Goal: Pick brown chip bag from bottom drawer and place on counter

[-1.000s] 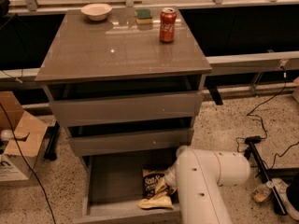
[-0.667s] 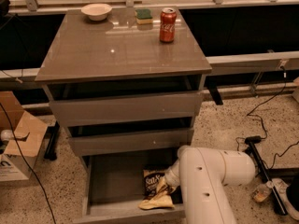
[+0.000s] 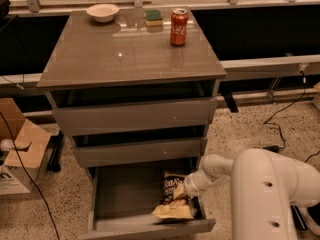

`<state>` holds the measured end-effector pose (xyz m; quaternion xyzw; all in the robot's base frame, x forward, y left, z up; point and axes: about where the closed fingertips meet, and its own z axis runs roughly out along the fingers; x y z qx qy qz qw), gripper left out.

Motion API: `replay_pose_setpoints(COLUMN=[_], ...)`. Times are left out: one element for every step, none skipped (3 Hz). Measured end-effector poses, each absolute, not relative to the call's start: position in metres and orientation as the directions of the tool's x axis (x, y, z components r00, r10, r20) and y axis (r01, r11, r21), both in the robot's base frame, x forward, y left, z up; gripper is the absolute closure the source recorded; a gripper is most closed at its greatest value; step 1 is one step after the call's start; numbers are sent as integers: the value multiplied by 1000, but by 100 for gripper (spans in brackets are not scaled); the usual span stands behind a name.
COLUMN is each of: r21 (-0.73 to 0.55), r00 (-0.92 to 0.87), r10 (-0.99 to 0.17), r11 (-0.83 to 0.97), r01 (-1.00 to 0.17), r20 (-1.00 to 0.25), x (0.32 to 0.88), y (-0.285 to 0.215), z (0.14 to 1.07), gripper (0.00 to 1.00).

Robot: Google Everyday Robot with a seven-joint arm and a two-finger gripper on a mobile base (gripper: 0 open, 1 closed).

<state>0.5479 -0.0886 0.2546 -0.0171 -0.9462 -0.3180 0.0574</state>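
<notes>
The brown chip bag (image 3: pixel 171 185) is at the right side of the open bottom drawer (image 3: pixel 125 196), with its pale yellow end (image 3: pixel 172 211) toward the drawer front. My gripper (image 3: pixel 181 194) reaches down into the drawer from the right and sits on the bag's right edge, partly hidden by my white wrist (image 3: pixel 200 179). My big white arm link (image 3: pixel 270 194) fills the lower right. The glossy counter (image 3: pixel 125 54) is above the drawers.
On the counter stand a red soda can (image 3: pixel 178 27), a white bowl (image 3: pixel 102 12) and a green sponge (image 3: pixel 153 17) along the back edge. The two upper drawers (image 3: pixel 135 115) are slightly open. A cardboard box (image 3: pixel 20 149) is on the floor at left, and cables (image 3: pixel 280 129) at right.
My arm has shifted a little to the right and the wrist has risen. The chip bag has shifted a little to the right and is starting to lift.
</notes>
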Motion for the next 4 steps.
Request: replay_pose_setpoints(r21=[620, 564, 455, 258], r00=[-997, -936, -853, -714], r10=[0, -70, -151, -284], r11=[783, 781, 792, 796], r01=[-46, -267, -407, -547], r20=[-73, -346, -500, -640], x=[546, 512, 470, 439], y=[-100, -117, -128, -135], z=[324, 432, 506, 586], gripper=[100, 100, 100, 100])
